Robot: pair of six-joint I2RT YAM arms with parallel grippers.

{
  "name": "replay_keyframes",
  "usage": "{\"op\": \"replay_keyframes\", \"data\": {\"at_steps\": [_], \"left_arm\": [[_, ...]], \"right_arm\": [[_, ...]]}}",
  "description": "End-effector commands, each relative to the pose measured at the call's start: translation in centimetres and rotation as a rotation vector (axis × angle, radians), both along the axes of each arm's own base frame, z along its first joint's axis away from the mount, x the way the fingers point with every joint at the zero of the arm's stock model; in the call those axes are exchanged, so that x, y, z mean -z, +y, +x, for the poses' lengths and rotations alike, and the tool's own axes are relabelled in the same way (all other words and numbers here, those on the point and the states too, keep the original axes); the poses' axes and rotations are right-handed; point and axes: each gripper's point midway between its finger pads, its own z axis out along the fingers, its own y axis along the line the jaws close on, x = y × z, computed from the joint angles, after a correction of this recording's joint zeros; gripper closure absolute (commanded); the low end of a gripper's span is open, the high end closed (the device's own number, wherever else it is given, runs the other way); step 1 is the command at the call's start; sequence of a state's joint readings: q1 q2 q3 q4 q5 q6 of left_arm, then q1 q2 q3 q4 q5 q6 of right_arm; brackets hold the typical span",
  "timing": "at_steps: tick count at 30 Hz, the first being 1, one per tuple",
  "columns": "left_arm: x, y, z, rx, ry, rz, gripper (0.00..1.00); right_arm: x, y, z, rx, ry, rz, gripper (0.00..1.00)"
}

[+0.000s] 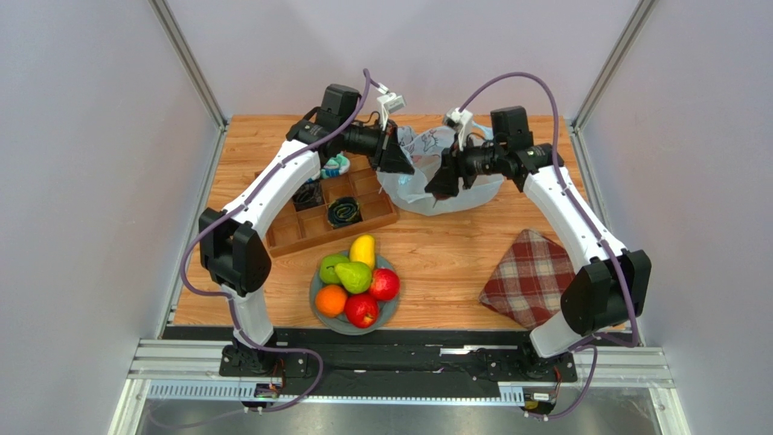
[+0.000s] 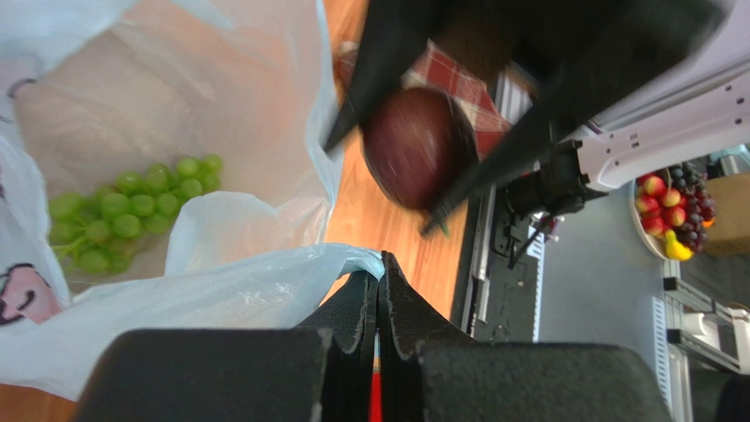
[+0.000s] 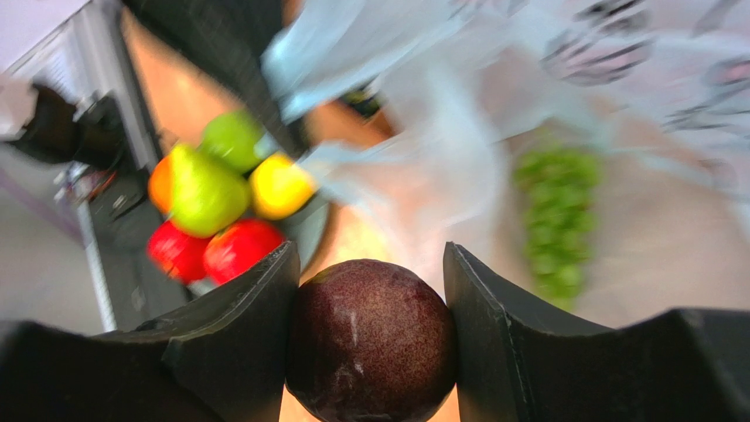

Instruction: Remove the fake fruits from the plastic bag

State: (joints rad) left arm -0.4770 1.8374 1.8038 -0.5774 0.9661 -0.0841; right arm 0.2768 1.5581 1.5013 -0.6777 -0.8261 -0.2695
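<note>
Dark glossy plastic plum point(image 3: 371, 338) sits clamped in the right end effector point(image 3: 370, 281) beside the mouth of the translucent pale-blue plastic bag point(image 2: 220, 303) on the wooden desk point(image 1: 435, 258); the left end effector point(image 2: 378, 277) is closed, pinching the bag's rim, a green grape bunch point(image 2: 132, 211) lying inside.
</note>
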Motion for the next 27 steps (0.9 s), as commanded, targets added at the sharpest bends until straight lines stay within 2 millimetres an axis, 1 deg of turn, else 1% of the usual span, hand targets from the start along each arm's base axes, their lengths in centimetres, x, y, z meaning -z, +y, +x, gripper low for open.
{"op": "replay_keyframes", "data": {"at_steps": [1, 3, 4, 5, 6, 7, 8, 9, 10, 11, 12, 13, 14, 15, 16, 17, 18, 20, 21, 22, 24, 25, 27], "left_arm": [[-1.1, 1.1, 2.5, -0.065, -0.018, -0.026, 1.0], [-0.9, 1.9, 3.1, -0.088, -0.003, -0.032, 1.0], [-0.8, 2.1, 3.0, -0.089, 0.012, -0.036, 1.0], [-0.9, 2.3, 2.9, -0.09, 0.014, -0.039, 1.0], [-0.7, 2.6, 2.8, -0.089, 0.026, -0.039, 1.0], [-0.6, 2.7, 2.6, -0.088, 0.031, -0.039, 1.0], [-1.1, 2.8, 2.2, -0.085, 0.024, -0.045, 1.0], [-0.8, 3.0, 1.9, -0.083, 0.032, -0.044, 1.0], [-0.7, 3.0, 1.7, -0.082, 0.035, -0.042, 1.0], [-1.3, 3.2, 1.2, -0.08, 0.024, -0.048, 1.0], [-0.9, 3.4, 0.9, -0.081, 0.032, -0.043, 1.0], [-0.9, 3.5, 0.7, -0.081, 0.027, -0.042, 1.0], [-1.3, 3.7, 0.3, -0.08, 0.015, -0.046, 1.0], [-0.9, 3.9, 0.0, -0.082, 0.019, -0.038, 1.0], [-1.0, 4.0, -0.3, -0.081, 0.016, -0.037, 1.0], [-1.3, 4.1, -0.7, -0.08, 0.007, -0.04, 1.0], [-1.1, 4.2, -0.9, -0.078, 0.009, -0.037, 1.0], [-1.5, 4.5, -1.3, -0.079, -0.005, -0.038, 1.0], [-1.2, 4.5, -1.4, -0.079, -0.001, -0.033, 1.0], [-1.4, 4.6, -1.6, -0.078, -0.008, -0.036, 1.0], [-1.6, 4.7, -1.7, -0.078, -0.009, -0.037, 1.0], [-1.7, 4.7, -1.7, -0.078, -0.014, -0.039, 1.0], [-2.0, 4.8, -1.7, -0.08, -0.021, -0.043, 1.0]], "right_arm": [[1.7, 3.0, -6.5, -0.236, 0.004, -0.009, 0.58], [2.9, 4.5, -8.0, -0.297, -0.003, -0.026, 0.57], [4.1, 6.0, -9.8, -0.348, 0.032, -0.033, 0.57], [4.2, 6.9, -9.7, -0.357, 0.019, -0.019, 0.57], [4.9, 7.8, -9.7, -0.359, 0.047, -0.012, 0.58], [4.8, 9.2, -9.7, -0.356, 0.062, 0.023, 0.57], [4.8, 10.0, -9.5, -0.354, 0.078, 0.038, 0.57], [6.0, 10.8, -9.0, -0.353, 0.112, 0.032, 0.57], [6.3, 11.7, -9.0, -0.365, 0.125, 0.031, 0.57], [5.9, 12.4, -8.5, -0.37, 0.113, 0.033, 0.57], [7.6, 13.1, -8.0, -0.374, 0.151, 0.016, 0.57], [8.0, 13.6, -7.9, -0.378, 0.173, 0.018, 0.58], [7.7, 14.2, -7.4, -0.367, 0.199, 0.028, 0.58], [9.3, 14.5, -7.0, -0.354, 0.251, 0.017, 0.58], [9.7, 14.9, -6.8, -0.35, 0.277, 0.018, 0.58], [10.8, 15.3, -6.3, -0.328, 0.326, 0.01, 0.58], [11.4, 15.4, -5.9, -0.31, 0.343, 0.001, 0.58], [12.5, 15.3, -4.8, -0.25, 0.367, -0.018, 0.58], [13.6, 15.0, -4.5, -0.231, 0.381, -0.035, 0.58], [14.2, 14.7, -4.0, -0.191, 0.367, -0.064, 0.57], [15.6, 13.8, -4.2, -0.144, 0.381, -0.105, 0.56], [16.2, 13.4, -3.7, -0.111, 0.361, -0.127, 0.56], [16.8, 12.8, -3.8, -0.045, 0.399, -0.142, 0.56]]}}
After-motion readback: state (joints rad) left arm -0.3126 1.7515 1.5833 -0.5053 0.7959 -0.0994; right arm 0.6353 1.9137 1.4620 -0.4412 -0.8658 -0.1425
